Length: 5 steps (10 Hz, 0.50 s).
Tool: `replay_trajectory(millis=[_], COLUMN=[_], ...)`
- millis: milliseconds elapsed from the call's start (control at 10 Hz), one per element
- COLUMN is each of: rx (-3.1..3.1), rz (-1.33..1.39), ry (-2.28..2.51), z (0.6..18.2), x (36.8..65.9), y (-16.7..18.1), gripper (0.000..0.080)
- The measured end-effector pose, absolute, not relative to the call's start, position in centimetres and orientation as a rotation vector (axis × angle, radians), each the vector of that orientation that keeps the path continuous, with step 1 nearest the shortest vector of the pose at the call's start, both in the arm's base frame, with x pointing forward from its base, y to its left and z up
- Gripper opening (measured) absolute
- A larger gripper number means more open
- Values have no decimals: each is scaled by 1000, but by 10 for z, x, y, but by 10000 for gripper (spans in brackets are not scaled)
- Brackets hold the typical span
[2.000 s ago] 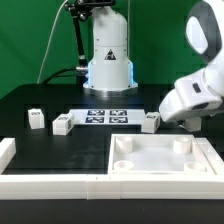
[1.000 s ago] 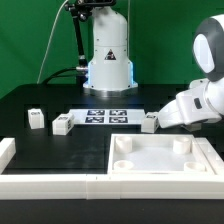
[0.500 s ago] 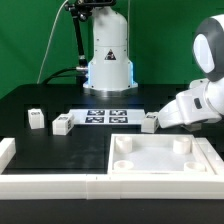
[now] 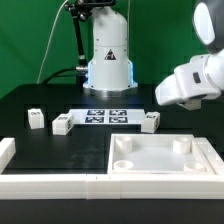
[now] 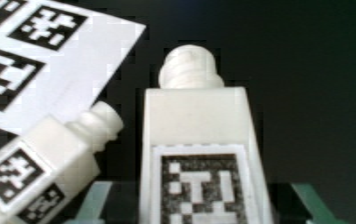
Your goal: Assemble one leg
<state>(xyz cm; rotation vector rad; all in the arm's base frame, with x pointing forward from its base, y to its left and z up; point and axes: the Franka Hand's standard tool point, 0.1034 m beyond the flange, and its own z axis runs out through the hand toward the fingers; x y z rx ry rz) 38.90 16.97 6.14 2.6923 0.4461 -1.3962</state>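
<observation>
Tool (image 5: 201, 198) of mine has risen off the counter (image 4: 40, 95), seemingly clenched on the leg (image 5: 200, 110), which is now lifted near the marker board (image 4: 105, 116). A spare leg (image 4: 150, 122) stays down. Carrying to the tabletop (image 4: 150, 160) comes next, I judge.

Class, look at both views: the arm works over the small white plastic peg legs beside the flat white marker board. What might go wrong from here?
1. In the wrist view a second white leg lies tilted close beside the white plastic cuboid leg; the held leg might catch or nudge it if lowered.
2. The marker board lies near; a pushed leg could ride onto its edge.
3. The gripper is closed on the leg; a slip is possible.
</observation>
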Motion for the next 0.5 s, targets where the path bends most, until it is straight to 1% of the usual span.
replay_trajectory(millis=[200,300,500], rx=[2715,2757,2888], rz=[-1360,-1293,-1033], ry=[448,449,452], z=[58,55,55], x=[390,396,405], y=[171,173,174], gripper=[290,290,290])
